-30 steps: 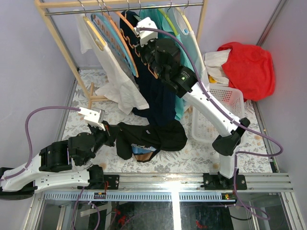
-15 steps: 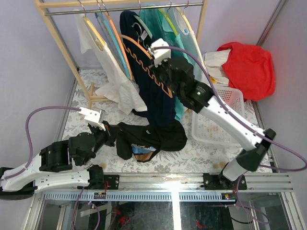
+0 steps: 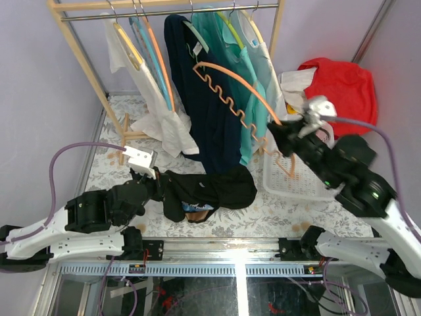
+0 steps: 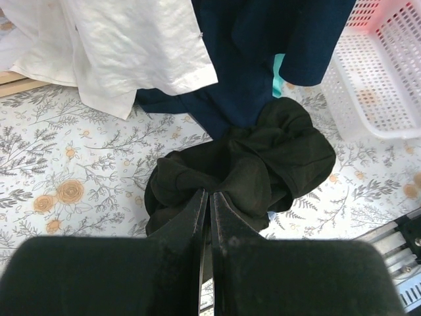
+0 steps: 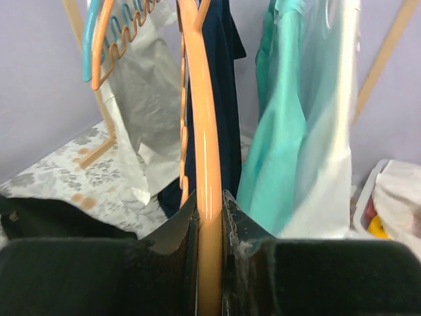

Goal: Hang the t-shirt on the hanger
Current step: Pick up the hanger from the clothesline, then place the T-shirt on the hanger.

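Note:
The black t-shirt (image 3: pixel 214 187) lies bunched on the flowered table, a bit of its blue graphic showing at its near edge. My left gripper (image 3: pixel 160 187) is at the shirt's left end, shut on a fold of it; in the left wrist view the fingertips (image 4: pixel 209 193) pinch the t-shirt (image 4: pixel 263 158). My right gripper (image 3: pixel 277 129) holds the orange hanger (image 3: pixel 227 100) in the air, off the rail, in front of the hanging shirts and right of the t-shirt. In the right wrist view the jaws (image 5: pixel 209 197) are shut on the hanger's arm (image 5: pixel 202 131).
A wooden rack (image 3: pixel 74 41) at the back carries a white shirt (image 3: pixel 164 115), a navy shirt (image 3: pixel 210 125), teal shirts (image 3: pixel 248 72) and other hangers (image 3: pixel 152 49). A white basket (image 3: pixel 279 184) stands at the right, a red cloth (image 3: pixel 339 85) behind it.
My right arm has pulled the orange hanger off the rail and swung it right and nearer. The left gripper, still shut on the t-shirt, has shifted slightly right.

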{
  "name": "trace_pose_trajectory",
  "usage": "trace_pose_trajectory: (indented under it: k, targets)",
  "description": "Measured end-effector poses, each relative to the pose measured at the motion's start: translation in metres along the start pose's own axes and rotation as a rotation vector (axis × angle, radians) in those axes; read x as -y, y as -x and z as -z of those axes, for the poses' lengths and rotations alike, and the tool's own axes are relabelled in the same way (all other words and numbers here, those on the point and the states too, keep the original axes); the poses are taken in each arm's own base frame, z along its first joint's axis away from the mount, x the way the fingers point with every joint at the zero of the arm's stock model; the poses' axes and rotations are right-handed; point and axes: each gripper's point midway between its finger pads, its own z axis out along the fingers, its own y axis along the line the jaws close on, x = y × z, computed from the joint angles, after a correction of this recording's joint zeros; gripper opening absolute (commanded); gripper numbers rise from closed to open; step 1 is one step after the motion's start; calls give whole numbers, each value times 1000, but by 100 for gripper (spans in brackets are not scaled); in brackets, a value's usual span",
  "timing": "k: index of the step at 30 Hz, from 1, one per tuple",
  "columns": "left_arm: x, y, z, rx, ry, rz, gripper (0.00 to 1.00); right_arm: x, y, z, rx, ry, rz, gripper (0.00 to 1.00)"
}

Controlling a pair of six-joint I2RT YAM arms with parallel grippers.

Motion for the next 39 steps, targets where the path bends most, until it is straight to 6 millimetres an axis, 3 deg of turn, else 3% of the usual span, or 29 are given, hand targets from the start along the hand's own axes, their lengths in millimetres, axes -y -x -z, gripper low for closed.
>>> trace_pose_trajectory:
  k: [3, 8, 15, 21, 27, 34, 39]
  targets:
    - [2, -4, -4, -28, 20, -27, 0, 5, -4, 45, 6, 24, -69, 0]
    - [-3, -3, -1, -51, 45, -36, 0, -1, -37, 104, -58, 102, -191, 0]
    - [-13, 25, 17, 0, 55, 25, 0, -23, -115, 149, -313, 191, -316, 0]
    - [-17, 34, 21, 22, 64, 42, 0, -37, -135, 181, -379, 264, -425, 0]
    - [-14, 33, 17, 11, 74, 27, 0, -49, -139, 197, -356, 340, -506, 0]
    - [-13, 36, 19, 14, 70, 32, 0, -63, -178, 191, -455, 359, -539, 0]
    - [-12, 42, 21, 22, 62, 43, 0, -66, -185, 186, -448, 367, -547, 0]
